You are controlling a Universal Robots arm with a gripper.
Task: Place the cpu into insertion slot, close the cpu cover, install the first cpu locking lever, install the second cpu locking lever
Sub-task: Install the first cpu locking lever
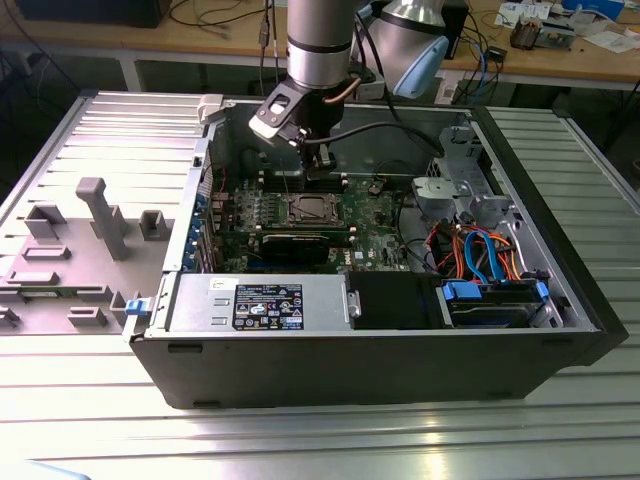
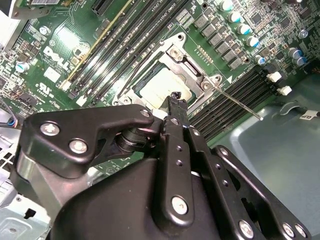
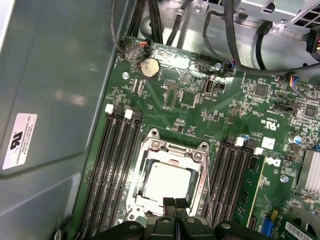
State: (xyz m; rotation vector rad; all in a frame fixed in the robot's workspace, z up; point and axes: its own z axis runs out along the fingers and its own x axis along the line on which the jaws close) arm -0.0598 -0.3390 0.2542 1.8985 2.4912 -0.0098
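cpu (image 3: pixel 167 181) sits in the socket on the green board (image 1: pixel 375 215), silver top up. cpu cover (image 3: pixel 174 151) lies around it, and the chip top shows through its window in both wrist views. it looks flat.

exterior view, its left to its right:
- grey panel (image 1: pixel 150 270) with raised plastic shapes lies on the counter (image 1: pixel 300 440), just beside the open case (image 1: pixel 350 360).
- inside the case, the power supply box (image 1: pixel 260 300) runs along the near wall. the board lies behind it, with the socket near mid-case.
- arm hangs from above. hand (image 1: pixel 318 160) is low over the board, just beyond the socket.
- at the right end are blue and orange cables (image 1: pixel 480 250) and a blue drive bracket (image 1: pixel 490 298).

hand state: narrow. fingertips (image 3: pixel 170 204) are pressed side by side in the first wrist view, with a hairline between them. in the second wrist view the tip lies over the edge of the chip. cannot tell whether it touches the chip or the cover.

thin lever rod (image 2: pixel 239 104) runs out from a socket corner and slants across the neighbouring slots. cannot tell whether it is latched or free.

memory slots (image 3: pixel 112 165) flank the socket on both sides. coin battery (image 3: pixel 148 67) is well apart from the socket, toward the board edge.
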